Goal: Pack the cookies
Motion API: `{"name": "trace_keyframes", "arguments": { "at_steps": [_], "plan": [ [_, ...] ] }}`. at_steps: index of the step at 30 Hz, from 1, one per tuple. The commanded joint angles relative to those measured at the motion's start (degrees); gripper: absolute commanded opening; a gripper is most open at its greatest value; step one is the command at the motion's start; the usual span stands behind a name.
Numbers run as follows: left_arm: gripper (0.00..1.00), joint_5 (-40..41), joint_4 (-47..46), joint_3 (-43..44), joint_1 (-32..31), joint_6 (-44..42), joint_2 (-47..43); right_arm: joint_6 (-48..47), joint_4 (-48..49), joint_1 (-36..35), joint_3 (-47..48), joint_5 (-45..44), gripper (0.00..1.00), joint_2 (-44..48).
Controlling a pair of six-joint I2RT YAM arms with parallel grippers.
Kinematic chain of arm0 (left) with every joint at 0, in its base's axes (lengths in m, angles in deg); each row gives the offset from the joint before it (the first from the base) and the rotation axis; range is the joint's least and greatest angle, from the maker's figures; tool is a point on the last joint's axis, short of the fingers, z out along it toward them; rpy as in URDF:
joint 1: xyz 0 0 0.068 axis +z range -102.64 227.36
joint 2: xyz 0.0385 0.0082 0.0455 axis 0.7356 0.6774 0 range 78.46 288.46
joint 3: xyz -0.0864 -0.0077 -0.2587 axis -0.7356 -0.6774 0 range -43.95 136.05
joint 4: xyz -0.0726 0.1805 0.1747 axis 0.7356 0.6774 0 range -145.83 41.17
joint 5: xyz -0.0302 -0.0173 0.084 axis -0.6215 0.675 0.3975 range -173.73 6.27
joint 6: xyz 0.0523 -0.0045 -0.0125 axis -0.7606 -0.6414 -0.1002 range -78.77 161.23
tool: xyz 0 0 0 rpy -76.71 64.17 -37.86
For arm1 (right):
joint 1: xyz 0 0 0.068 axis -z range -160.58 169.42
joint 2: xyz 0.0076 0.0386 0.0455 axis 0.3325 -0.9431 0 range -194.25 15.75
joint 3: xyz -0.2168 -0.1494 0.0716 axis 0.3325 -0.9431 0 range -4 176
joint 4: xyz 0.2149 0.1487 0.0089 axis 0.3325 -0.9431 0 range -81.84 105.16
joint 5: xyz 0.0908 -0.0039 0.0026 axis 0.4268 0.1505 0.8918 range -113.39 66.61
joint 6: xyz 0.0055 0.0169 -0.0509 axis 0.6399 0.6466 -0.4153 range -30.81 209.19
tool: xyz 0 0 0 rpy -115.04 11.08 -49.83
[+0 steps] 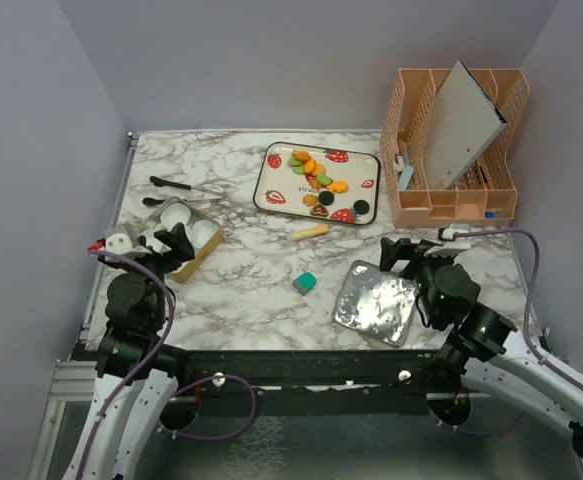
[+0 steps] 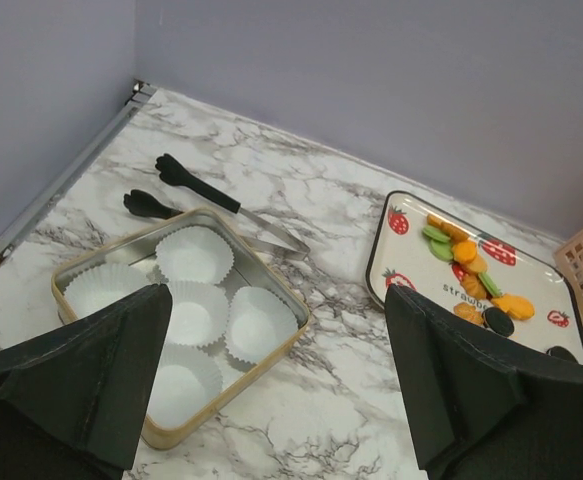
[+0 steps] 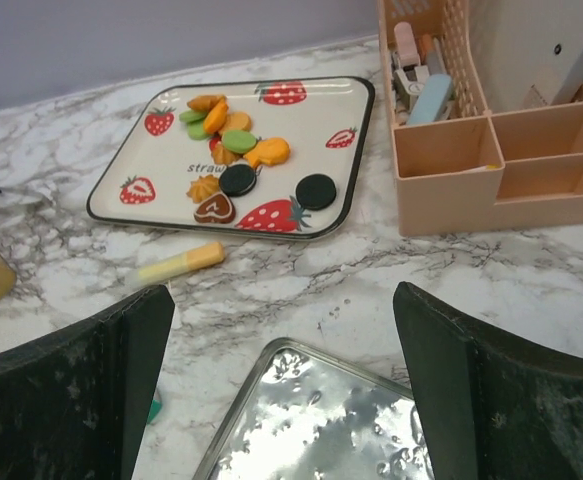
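Observation:
The cookies (image 1: 316,175) lie in a loose heap on a white strawberry-print tray (image 1: 281,180) at the back middle: orange, green, brown and black pieces. My left gripper (image 1: 171,238) hovers open over a gold-rimmed tin (image 1: 209,250) holding white paper cups. In the left wrist view the tin (image 2: 271,355) sits between the open fingers, the cookies (image 2: 466,265) far right. My right gripper (image 1: 411,248) stands open above the back edge of the silver lid (image 1: 376,302). The right wrist view shows the cookies (image 3: 236,150) ahead and the lid (image 3: 321,420) below; the gripper (image 3: 283,300) holds nothing.
Black-tipped tongs (image 1: 181,187) lie behind the tin. A yellow stick (image 1: 309,232) and a teal block (image 1: 305,283) lie mid-table. A peach desk organizer (image 1: 456,150) with a grey board stands back right. Grey walls close the sides and back.

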Motion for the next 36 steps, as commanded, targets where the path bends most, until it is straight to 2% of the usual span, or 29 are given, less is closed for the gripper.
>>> {"name": "trace_keyframes", "arguments": {
  "at_steps": [1,7,10,18,25,36],
  "plan": [
    [0.95,-2.29,-0.38,2.85,0.06,2.82,6.95,-0.79,7.99,-0.12,-3.89,3.7,1.0,-2.28],
    [0.96,-4.1,-2.1,5.93,0.13,6.44,21.07,1.81,7.79,-0.08,-6.68,3.39,1.0,-2.43],
    [0.96,-3.1,-0.71,9.86,0.13,7.87,30.6,1.93,11.96,-0.08,-10.46,3.43,1.0,-1.35],
    [0.99,-4.63,2.17,23.81,1.06,10.82,54.72,3.51,13.04,-0.12,-12.82,-1.15,1.0,-2.44],
    [0.99,-6.01,5.99,37.21,4.96,17.69,72.05,3.71,14.64,-0.11,-14.08,-2.67,1.0,-3.17],
    [0.96,-6.02,11.15,56.89,6.8,17.45,96.05,3.77,15.02,-0.06,-12.42,-3.11,1.0,-8.88]
  ]
}}
